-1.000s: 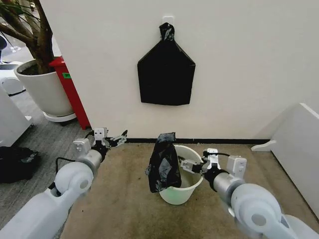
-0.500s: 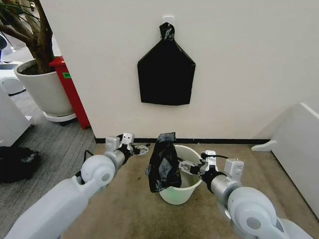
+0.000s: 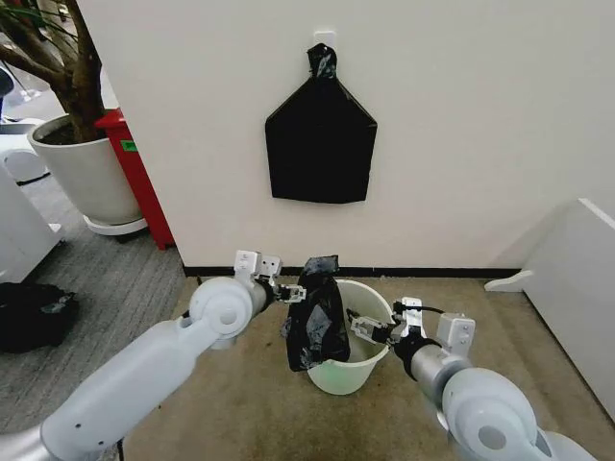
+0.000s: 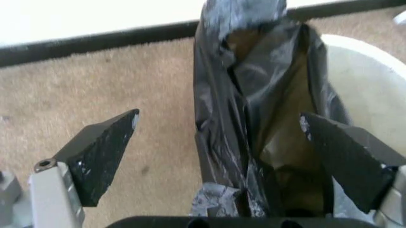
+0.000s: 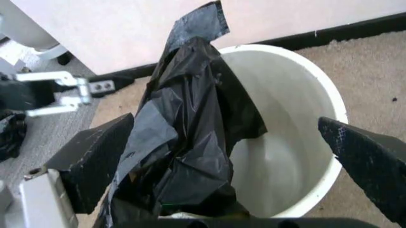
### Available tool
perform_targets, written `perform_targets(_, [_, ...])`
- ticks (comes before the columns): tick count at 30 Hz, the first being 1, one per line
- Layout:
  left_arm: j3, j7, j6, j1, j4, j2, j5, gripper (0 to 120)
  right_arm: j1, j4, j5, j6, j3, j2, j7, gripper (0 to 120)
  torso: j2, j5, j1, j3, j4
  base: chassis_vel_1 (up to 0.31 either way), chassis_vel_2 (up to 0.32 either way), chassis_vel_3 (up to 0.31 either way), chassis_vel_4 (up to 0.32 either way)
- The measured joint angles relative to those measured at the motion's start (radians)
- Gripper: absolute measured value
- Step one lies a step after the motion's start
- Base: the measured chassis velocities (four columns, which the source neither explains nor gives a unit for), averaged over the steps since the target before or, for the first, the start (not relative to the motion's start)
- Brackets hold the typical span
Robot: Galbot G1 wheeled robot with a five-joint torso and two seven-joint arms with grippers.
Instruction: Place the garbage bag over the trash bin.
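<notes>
With released fingers, we are bracketing the garbage bag (image 3: 315, 317) between left gripper (image 3: 293, 292) and right gripper (image 3: 362, 327); gripping both layers risks tipping the trash bin (image 3: 370, 357).

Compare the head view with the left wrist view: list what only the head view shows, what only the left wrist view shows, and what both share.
Head view alone: the black bag bundle hanging on the wall, the plant pot, the red object beside it, and the right gripper, open, over the trash bin's mouth.

Left wrist view alone: a close look past the left gripper's open fingers, with the garbage bag's folds and torn top edge between them.

Both: the garbage bag draped over the bin's rim on its left side, the bin, the carpet and the dark baseboard.
</notes>
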Motion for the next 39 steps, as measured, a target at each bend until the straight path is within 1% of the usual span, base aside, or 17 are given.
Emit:
perform_targets(3, [0.030, -0.031, -0.002, -0.005, 0.020, -0.022, -0.027, 100, -0.001, -0.003, 0.001, 0.001, 0.000, 0.000, 0.003, 100, 0.000, -0.0001, 0.000, 0.000, 0.0000, 0.000, 0.000, 0.000, 0.000])
perform_targets(4, [0.030, -0.031, -0.002, -0.005, 0.020, -0.022, -0.027, 100, -0.001, -0.003, 0.001, 0.001, 0.000, 0.000, 0.003, 100, 0.000, -0.0001, 0.000, 0.000, 0.0000, 0.000, 0.000, 0.000, 0.000])
perform_targets(9, [0.073, -0.055, -0.004, -0.009, 0.056, -0.065, -0.040, 100, -0.005, -0.005, 0.003, 0.003, 0.000, -0.002, 0.008, 100, 0.000, -0.0001, 0.000, 0.000, 0.0000, 0.000, 0.000, 0.000, 0.000])
perform_targets(14, [0.084, -0.060, -0.005, -0.010, 0.086, -0.090, -0.038, 100, -0.010, -0.009, 0.003, 0.004, 0.000, -0.002, 0.009, 100, 0.000, -0.0002, 0.000, 0.000, -0.0001, 0.000, 0.000, 0.000, 0.000])
perform_targets(23, [0.069, -0.058, -0.006, 0.024, 0.125, -0.092, -0.034, 100, -0.007, -0.024, 0.005, 0.005, 0.001, -0.004, 0.012, 100, 0.000, -0.0002, 0.000, 0.000, 0.0000, 0.000, 0.000, 0.000, 0.000])
perform_targets(29, [0.049, -0.056, -0.007, 0.052, 0.134, -0.101, -0.032, 100, 0.001, -0.034, 0.010, 0.005, 0.001, -0.011, 0.013, 100, 0.000, -0.0002, 0.000, 0.000, 0.0000, 0.000, 0.000, 0.000, 0.000])
perform_targets(33, [0.039, -0.056, -0.007, 0.057, 0.129, -0.102, -0.032, 100, 0.005, -0.038, 0.012, 0.005, 0.001, -0.013, 0.014, 100, 0.000, -0.0003, 0.000, 0.000, 0.0000, 0.000, 0.000, 0.000, 0.000])
perform_targets(37, [0.021, -0.070, -0.008, 0.043, 0.091, -0.099, -0.050, 100, 0.020, -0.048, 0.015, 0.005, -0.002, -0.013, 0.014, 100, 0.000, -0.0001, 0.000, 0.000, 0.0000, 0.000, 0.000, 0.000, 0.000])
perform_targets(39, [0.019, -0.074, -0.008, 0.035, 0.090, -0.100, -0.057, 100, 0.024, -0.050, 0.018, 0.005, -0.004, -0.012, 0.014, 100, 0.000, -0.0001, 0.000, 0.000, 0.0000, 0.000, 0.000, 0.000, 0.000])
